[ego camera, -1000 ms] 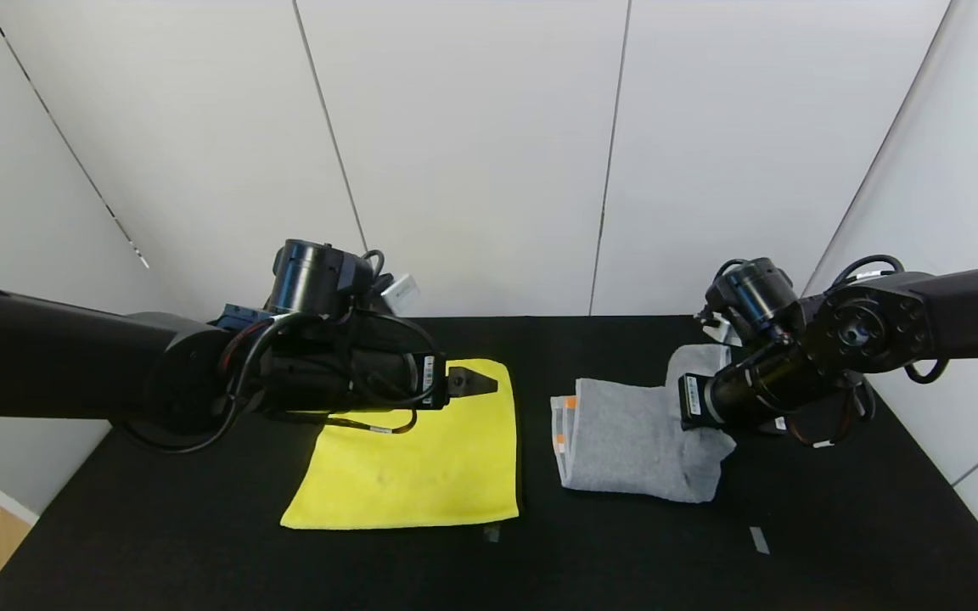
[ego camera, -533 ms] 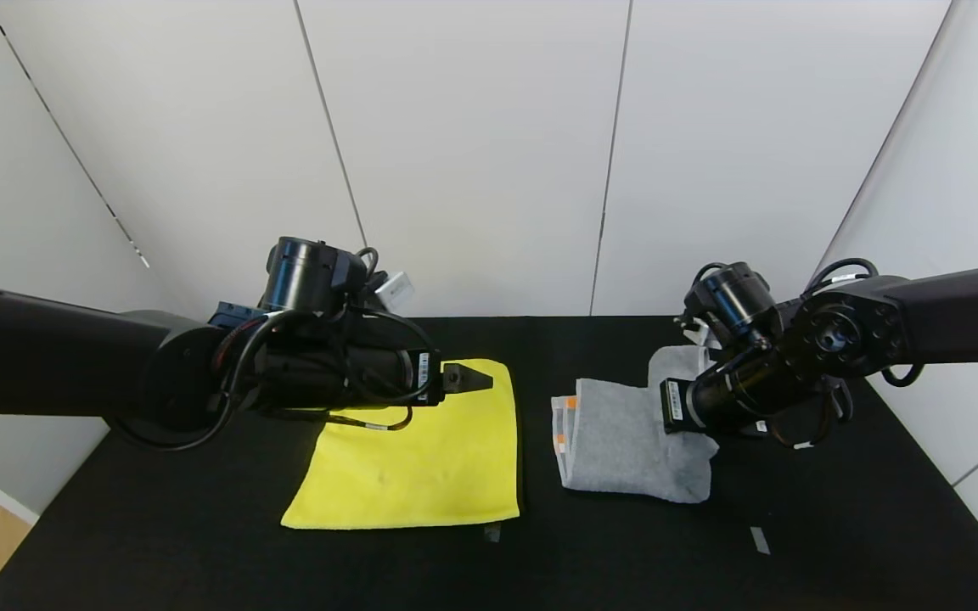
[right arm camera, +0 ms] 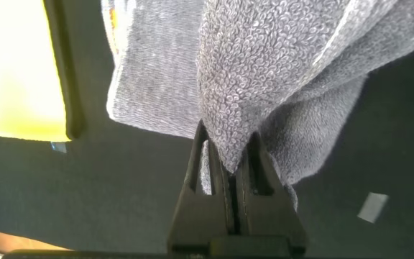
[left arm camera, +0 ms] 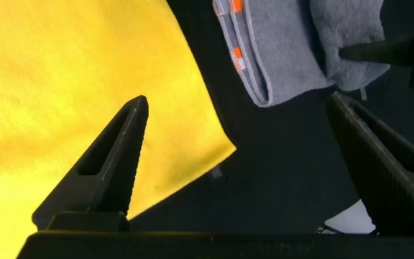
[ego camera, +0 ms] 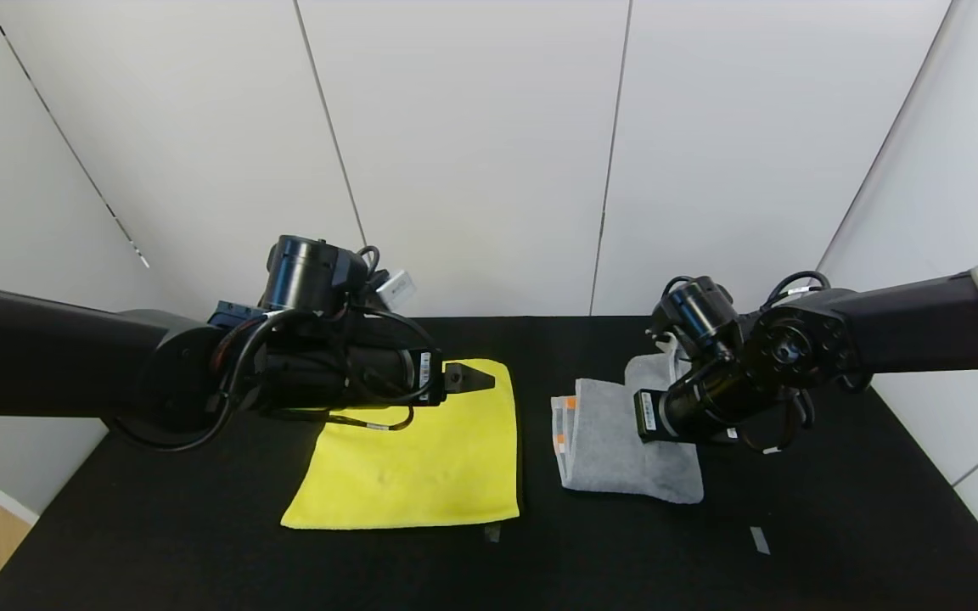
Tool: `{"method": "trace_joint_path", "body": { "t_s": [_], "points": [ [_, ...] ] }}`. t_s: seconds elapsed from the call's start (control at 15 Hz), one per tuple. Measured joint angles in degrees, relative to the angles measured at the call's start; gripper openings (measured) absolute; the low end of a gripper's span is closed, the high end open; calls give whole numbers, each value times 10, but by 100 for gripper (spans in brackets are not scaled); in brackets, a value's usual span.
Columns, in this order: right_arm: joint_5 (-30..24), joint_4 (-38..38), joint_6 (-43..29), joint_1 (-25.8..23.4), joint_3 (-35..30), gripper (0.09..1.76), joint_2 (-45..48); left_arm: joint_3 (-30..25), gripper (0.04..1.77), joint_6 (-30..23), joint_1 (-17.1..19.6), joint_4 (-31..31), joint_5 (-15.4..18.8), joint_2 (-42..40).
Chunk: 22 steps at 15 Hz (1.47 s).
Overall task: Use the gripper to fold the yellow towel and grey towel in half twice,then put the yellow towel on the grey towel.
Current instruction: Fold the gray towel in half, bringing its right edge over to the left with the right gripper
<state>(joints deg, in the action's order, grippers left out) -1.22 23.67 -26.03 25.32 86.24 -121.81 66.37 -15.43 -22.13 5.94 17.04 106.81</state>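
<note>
the yellow towel [ego camera: 421,462] lies flat on the black bench [ego camera: 200,543], spread in a single layer with one dark-edged side facing the grey towel [ego camera: 604,437], which sits just beside it with a narrow strip of bench between them. the grey towel is partly folded: its stacked edges with orange patches [ego camera: 568,420] face the yellow towel, and its far portion is lifted off the bench in a bunch. the right gripper [right arm camera: 230,173] has its jaws clamped on that raised fold of grey terry, with the cloth draping down on both sides of the jaws, on the side of the grey towel away from the yellow towel. the left gripper [left arm camera: 246,144] hovers over the back corner of the yellow towel, on the side nearest the grey towel, its jaws wide apart and holding nothing. two small pieces of tape [ego camera: 759,540] lie on the bench, in front of the towels.
</note>
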Motion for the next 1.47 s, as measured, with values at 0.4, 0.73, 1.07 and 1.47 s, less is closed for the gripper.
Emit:
{"method": "trace_joint_path", "body": {
  "t_s": [0.4,0.73,1.07,1.47],
  "points": [
    [0,0,-2,9,22,14,-21,0,172,1,0,0,0,-2],
    [0,0,-6,28,32,14,-37,-1,172,1,-1,-1,0,-3],
    [0,0,-7,42,38,74,-49,-1,172,1,-1,-1,0,-4],
    [25,1,-7,57,38,126,-49,0,172,1,0,-1,-1,-6]
  ]
}}
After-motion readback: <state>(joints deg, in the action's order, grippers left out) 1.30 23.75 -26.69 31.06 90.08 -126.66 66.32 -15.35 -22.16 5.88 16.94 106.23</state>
